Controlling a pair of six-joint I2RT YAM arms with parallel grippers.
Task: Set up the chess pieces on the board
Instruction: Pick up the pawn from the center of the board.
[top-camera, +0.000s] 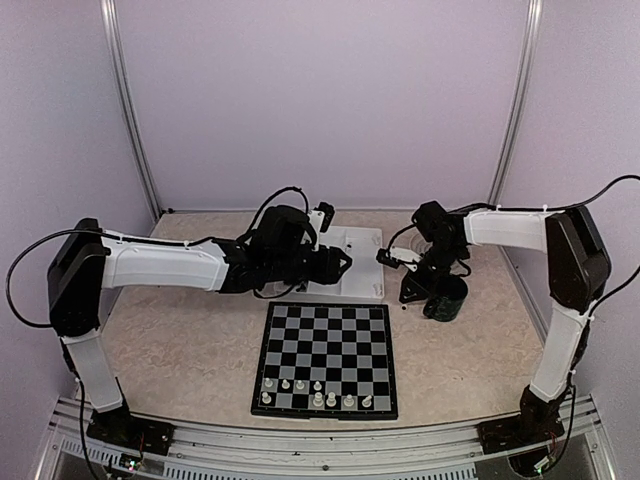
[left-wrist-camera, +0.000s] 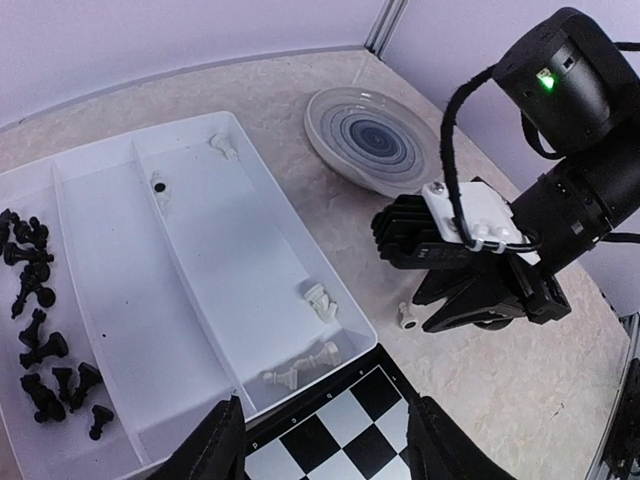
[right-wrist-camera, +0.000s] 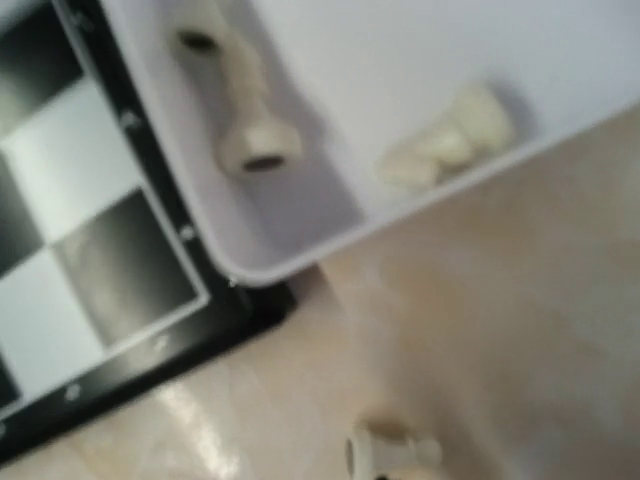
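The board (top-camera: 325, 345) lies at the near middle of the table, with several white pieces (top-camera: 315, 395) standing on its two nearest rows. The white tray (left-wrist-camera: 190, 250) holds several black pieces (left-wrist-camera: 40, 340) in its left compartment and a few white pieces (left-wrist-camera: 305, 365) lying in its right one. My left gripper (left-wrist-camera: 325, 455) is open and empty, above the tray's near right corner and the board's far corner (left-wrist-camera: 340, 430). My right gripper (left-wrist-camera: 422, 312) is low over the table, its jaws slightly apart, beside a fallen white pawn (left-wrist-camera: 405, 316). The pawn also shows blurred in the right wrist view (right-wrist-camera: 390, 455).
A grey ringed plate (left-wrist-camera: 375, 140) sits behind the right gripper near the back corner. A dark round object (top-camera: 445, 298) stands under the right wrist. The right arm (left-wrist-camera: 560, 190) is close to the tray's right side.
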